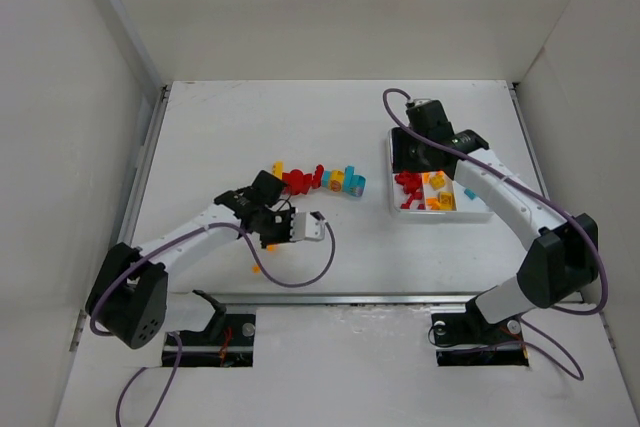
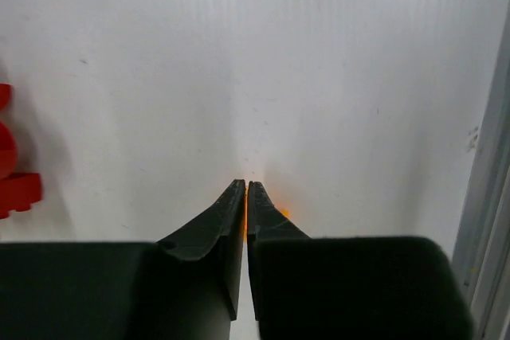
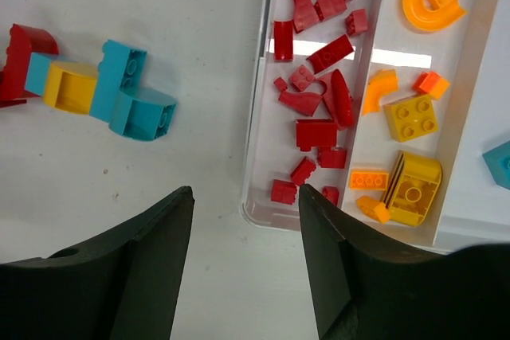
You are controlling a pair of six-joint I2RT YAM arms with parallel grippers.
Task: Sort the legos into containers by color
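Observation:
My left gripper [image 1: 272, 243] [image 2: 245, 189] is shut low over the table, with a sliver of a tiny orange lego [image 2: 280, 213] glowing between and beside its jaws. Red legos [image 2: 12, 185] lie at the left edge of that view. A loose row of red [image 1: 297, 182], yellow [image 1: 337, 180] and cyan [image 1: 354, 183] legos lies mid-table. The white tray [image 3: 259, 117] holds red legos [image 3: 315, 129] in its left compartment, orange and yellow ones [image 3: 410, 117] in the middle, and a cyan one [image 3: 500, 163] on the right. My right gripper [image 3: 245, 197] [image 1: 415, 159] hangs open and empty over the tray's near left corner.
A small orange piece [image 1: 256, 269] lies on the table near my left arm, and another [image 1: 278, 169] at the left end of the row. A metal rail [image 2: 486, 228] runs along the near table edge. White walls enclose the table.

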